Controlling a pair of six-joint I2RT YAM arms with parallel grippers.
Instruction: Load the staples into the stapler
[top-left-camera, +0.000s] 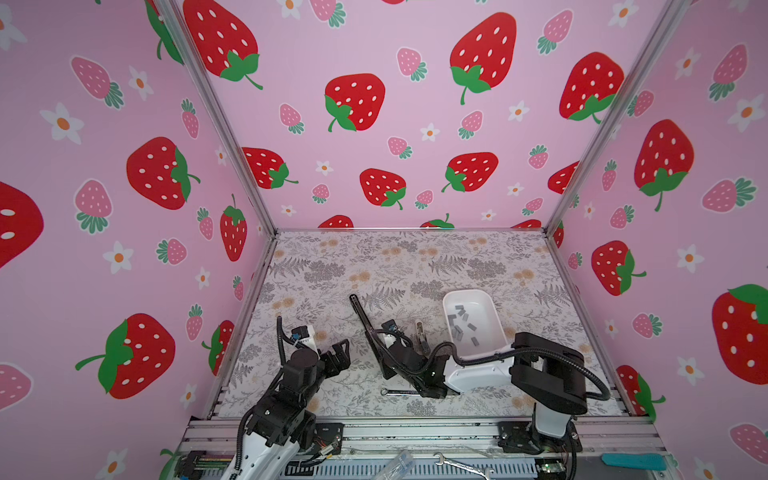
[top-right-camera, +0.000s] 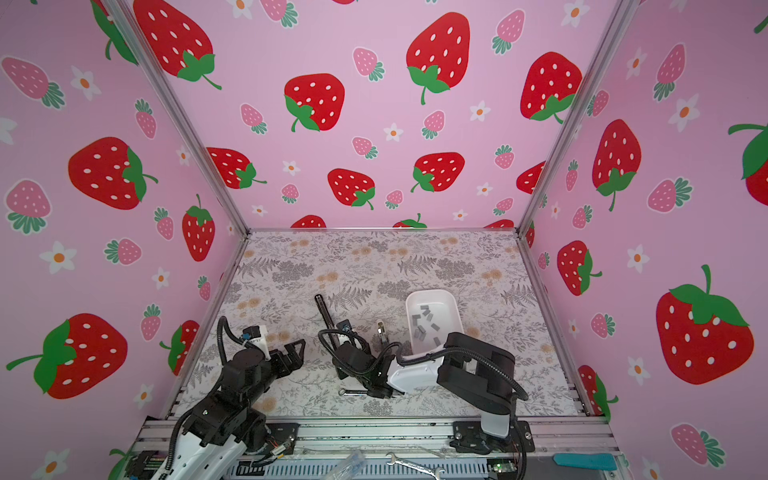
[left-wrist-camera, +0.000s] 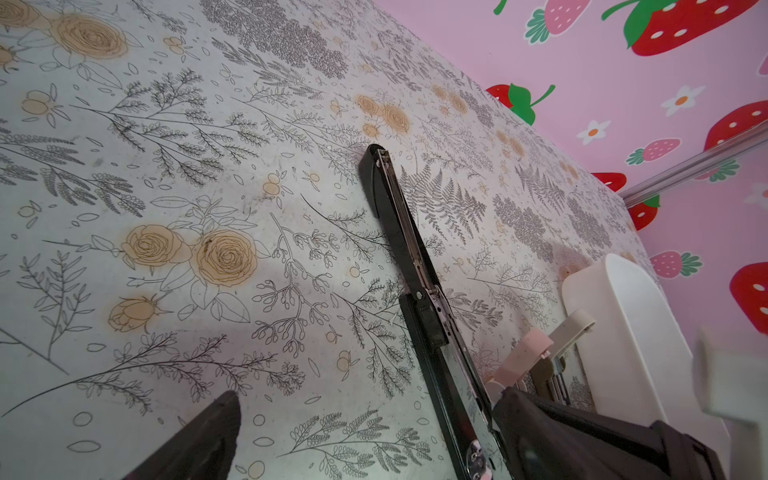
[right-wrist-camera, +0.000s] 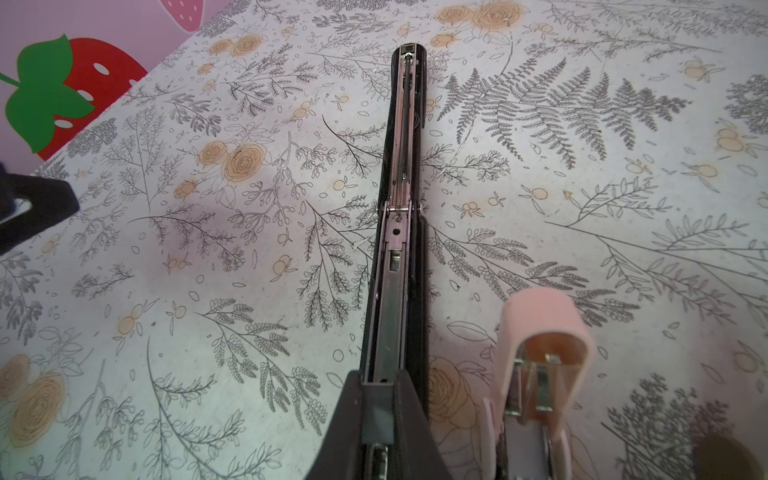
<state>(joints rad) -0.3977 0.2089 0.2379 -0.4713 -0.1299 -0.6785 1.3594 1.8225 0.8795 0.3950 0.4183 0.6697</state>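
Fig. Grey staple strip clamped by the right pincer (right-wrist-camera: 378, 419) over the open stapler; left pincer (top-left-camera: 341, 354) spread wide, empty.
Hazard: thin staples (top-left-camera: 458, 331) may slip when pinched, or seat crooked.

Grey staples (top-right-camera: 424, 309) — loose in white tray (top-right-camera: 445, 304)

Between the black fingers (right-wrist-camera: 347, 415), a black-and-silver stapler (right-wrist-camera: 399, 291) is lying; beside them a pink stapler (right-wrist-camera: 540, 320) is resting on the grey-and-tan floral table (right-wrist-camera: 166, 257).

Lab robot cell: aluminium frame (top-left-camera: 223, 124), strawberry-print walls (top-left-camera: 395, 41), floral tabletop (top-left-camera: 374, 266).
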